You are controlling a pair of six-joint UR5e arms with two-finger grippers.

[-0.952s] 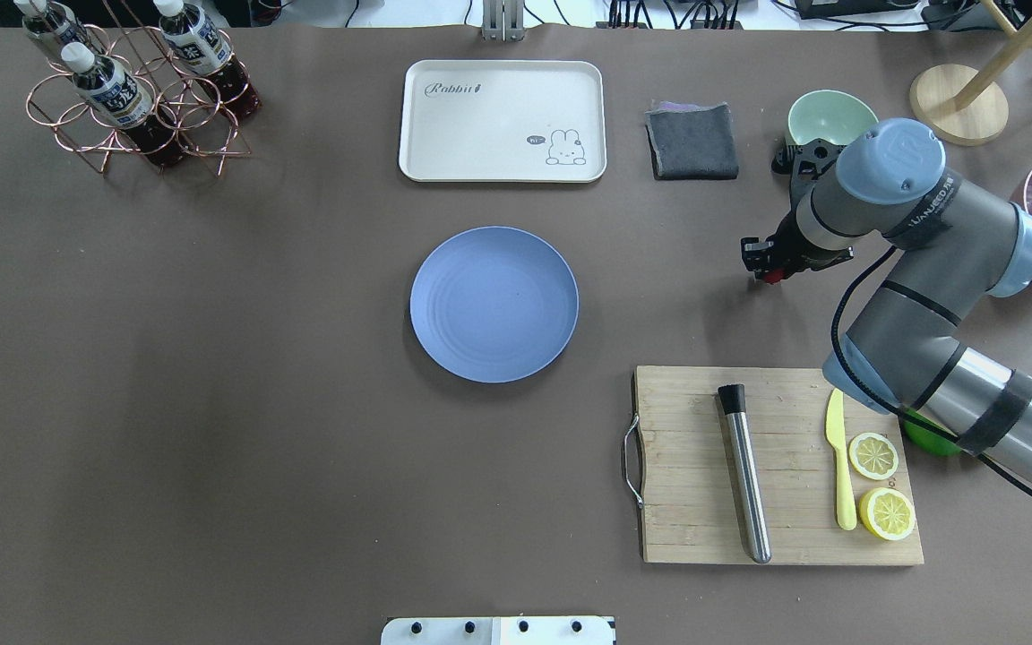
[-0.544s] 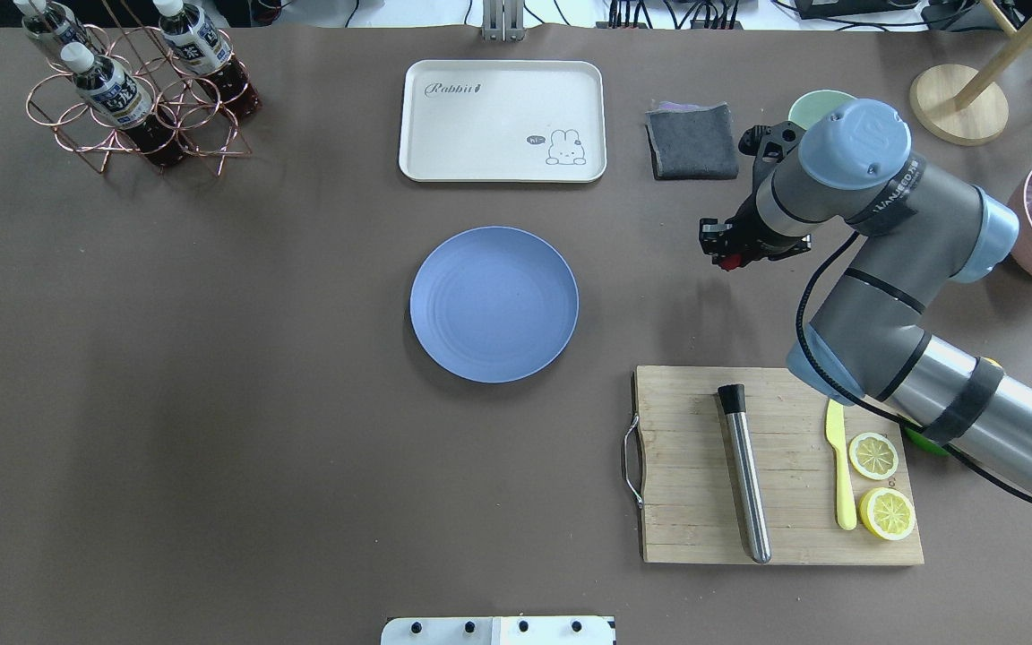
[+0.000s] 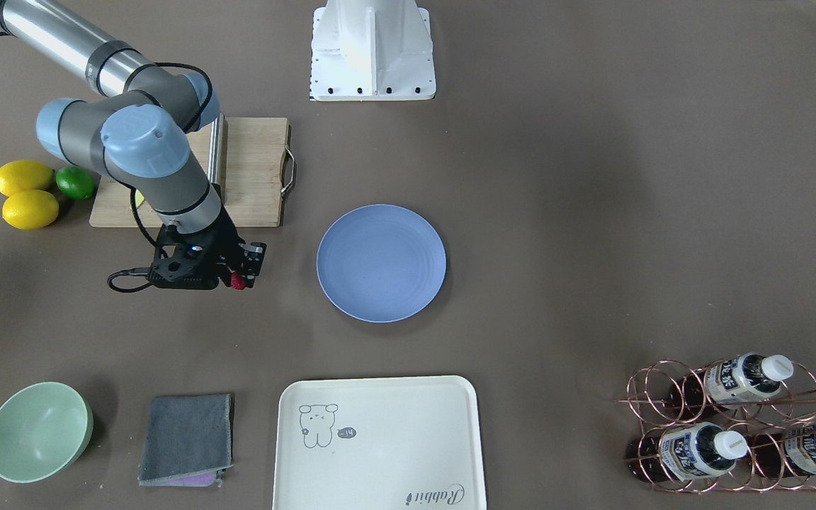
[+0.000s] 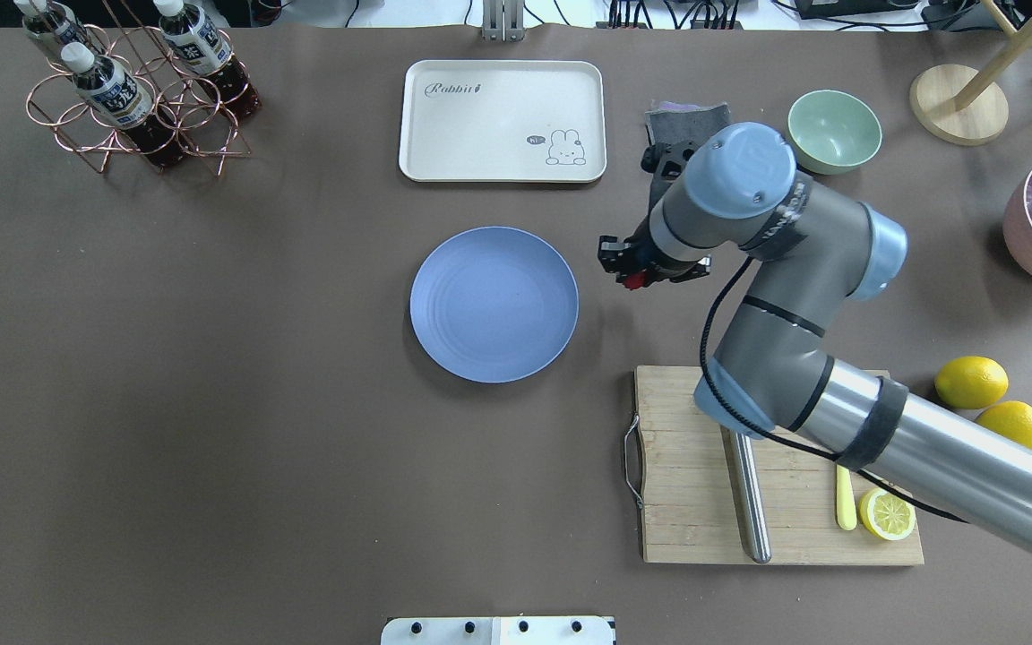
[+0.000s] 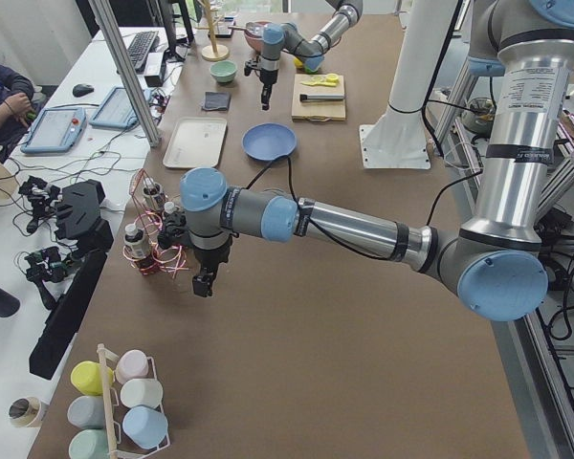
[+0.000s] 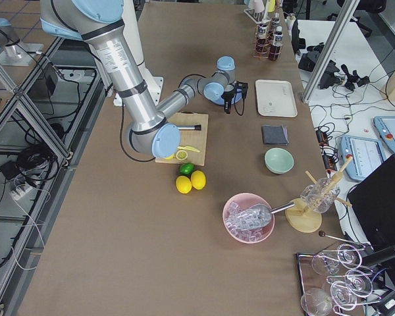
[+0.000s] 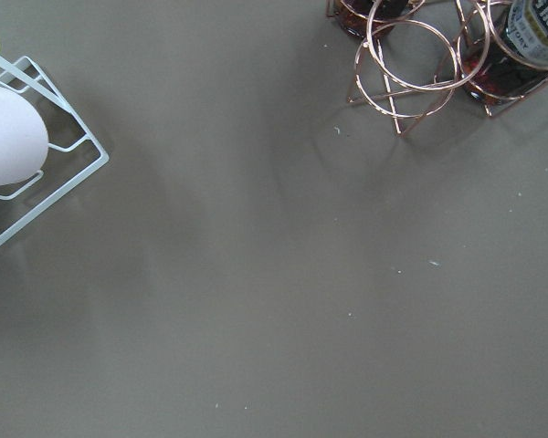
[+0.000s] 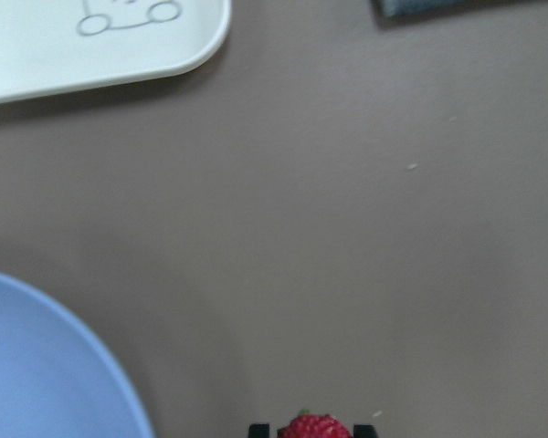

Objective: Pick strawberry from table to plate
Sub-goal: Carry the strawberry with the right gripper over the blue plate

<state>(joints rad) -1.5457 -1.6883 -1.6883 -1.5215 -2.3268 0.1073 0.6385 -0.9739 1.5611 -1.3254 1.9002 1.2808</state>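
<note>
Cream tray [image 4: 498,116]: "Rabbit" printed in corner.

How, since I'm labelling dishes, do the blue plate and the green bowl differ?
The plate is blue, shallow and wide; the bowl is pale green, deeper and narrower. The plate lies mid-table; the bowl stands near the edge opposite the robot. Both are round and empty.

Small dark-red bumpy strawberry [image 4: 631,283], pinched in the jaws of the right gripper [image 4: 629,275], held above the brown-grey surface [image 4: 211,376], near the right rim of the round blue plate [image 4: 494,305], plate flat mid-surface
</note>
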